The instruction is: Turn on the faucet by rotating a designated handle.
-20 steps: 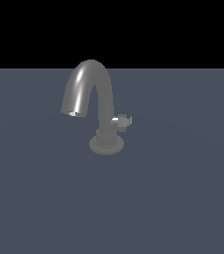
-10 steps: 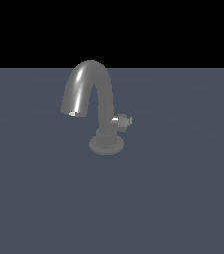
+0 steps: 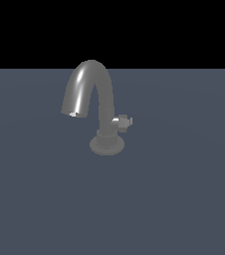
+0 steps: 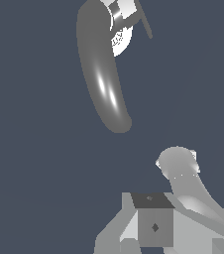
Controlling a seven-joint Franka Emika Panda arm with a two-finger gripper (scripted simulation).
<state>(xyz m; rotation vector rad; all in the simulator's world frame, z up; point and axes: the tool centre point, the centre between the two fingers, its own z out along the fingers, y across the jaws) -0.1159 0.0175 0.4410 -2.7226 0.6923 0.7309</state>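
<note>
Faucet (image 3: 100,104) standing upright on a flat blue-grey surface (image 3: 184,199), a little toward the exterior view's left of centre, round ringed base planted on that surface. Tall arched spout curving up from the column and coming down toward the exterior view's left, open mouth facing downward, bright highlight along its outer curve. Handle (image 3: 123,121) jutting sideways from the lower column toward the exterior view's right, on a short horizontal stem, just above the base; small and stubby next to the spout. No arm or gripper anywhere in the exterior view.

From the wrist camera, same faucet (image 4: 104,74) seen from above and foreshortened: spout as a long dark rounded shape with a streak of glare, bright base ring partly hidden behind it. Handle (image 4: 144,22) showing only as a thin bar poking out beside the bright base, near the frame's edge. Pale grey parts of the gripper (image 4: 183,173) filling one corner of this view, well apart from the faucet, touching nothing and carrying nothing. How far the jaws are spread: cannot tell, since only one rounded finger-like piece and a blocky body part are visible.
</note>
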